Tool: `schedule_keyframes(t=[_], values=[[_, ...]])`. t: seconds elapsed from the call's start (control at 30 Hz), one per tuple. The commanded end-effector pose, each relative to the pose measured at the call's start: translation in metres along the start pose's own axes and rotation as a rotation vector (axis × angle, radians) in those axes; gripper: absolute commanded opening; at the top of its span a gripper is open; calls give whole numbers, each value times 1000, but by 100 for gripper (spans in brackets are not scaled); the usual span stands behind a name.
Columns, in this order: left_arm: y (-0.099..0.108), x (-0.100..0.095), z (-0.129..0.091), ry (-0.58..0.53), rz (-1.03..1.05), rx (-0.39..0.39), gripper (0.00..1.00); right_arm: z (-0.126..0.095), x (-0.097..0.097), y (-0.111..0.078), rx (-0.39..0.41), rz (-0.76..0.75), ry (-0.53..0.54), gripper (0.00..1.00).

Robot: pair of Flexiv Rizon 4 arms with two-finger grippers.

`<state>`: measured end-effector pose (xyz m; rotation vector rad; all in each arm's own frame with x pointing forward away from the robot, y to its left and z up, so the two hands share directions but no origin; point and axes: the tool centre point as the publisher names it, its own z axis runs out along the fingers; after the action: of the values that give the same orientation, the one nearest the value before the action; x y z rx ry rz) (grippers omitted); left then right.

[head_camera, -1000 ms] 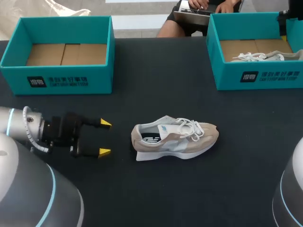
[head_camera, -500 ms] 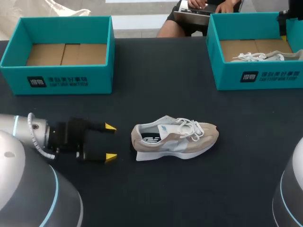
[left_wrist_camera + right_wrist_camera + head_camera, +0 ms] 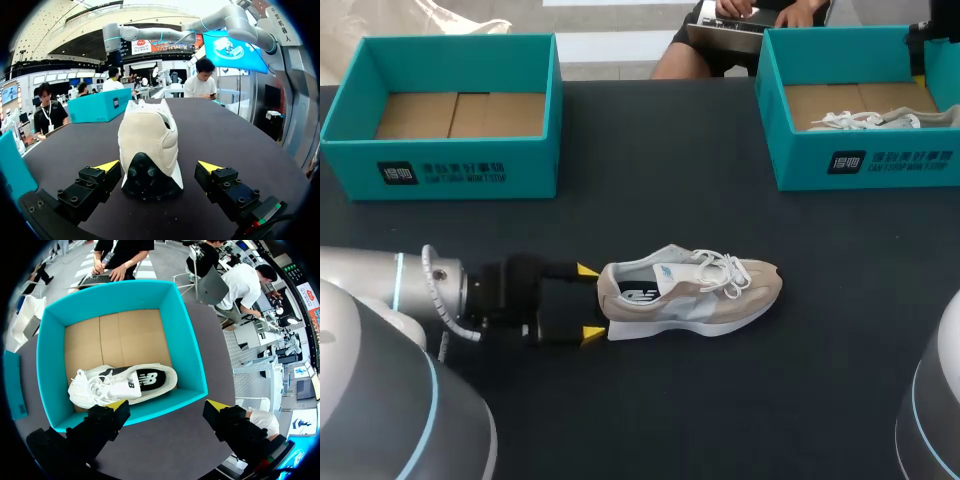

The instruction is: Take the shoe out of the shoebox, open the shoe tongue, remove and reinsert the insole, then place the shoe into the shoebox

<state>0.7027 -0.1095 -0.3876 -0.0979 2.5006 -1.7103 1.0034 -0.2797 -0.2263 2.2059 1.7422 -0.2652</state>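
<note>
The left gripper [image 3: 589, 302] has slid toward three o'clock over the last second. Its wide-spread fingers now flank the heel without touching, so a grasp looks close. The shoe [image 3: 690, 290] stands on the table, beige and white, laces loose, heel at nine o'clock. Farther off, the right gripper [image 3: 167, 405] hangs wide-fingered over the one-o'clock shoebox [image 3: 185, 355].

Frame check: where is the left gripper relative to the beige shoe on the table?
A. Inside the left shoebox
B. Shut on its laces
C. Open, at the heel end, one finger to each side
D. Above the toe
C: the left gripper is at the heel of the beige shoe, and the left wrist view shows a gap between each yellow tip and the heel.
</note>
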Motion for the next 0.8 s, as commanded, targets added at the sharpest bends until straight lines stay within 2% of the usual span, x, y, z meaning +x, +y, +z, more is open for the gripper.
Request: schedule_keyframes(t=[0.03,0.33,0.8], values=[[3,-7,19,-12,3,-1,100,0,0,-1,-1,0,1,100],[4,-14,40,-10,-6,-5,100,0,0,-1,-1,0,1,100],[12,-10,65,-1,-26,-40,100,0,0,-1,-1,0,1,100]])
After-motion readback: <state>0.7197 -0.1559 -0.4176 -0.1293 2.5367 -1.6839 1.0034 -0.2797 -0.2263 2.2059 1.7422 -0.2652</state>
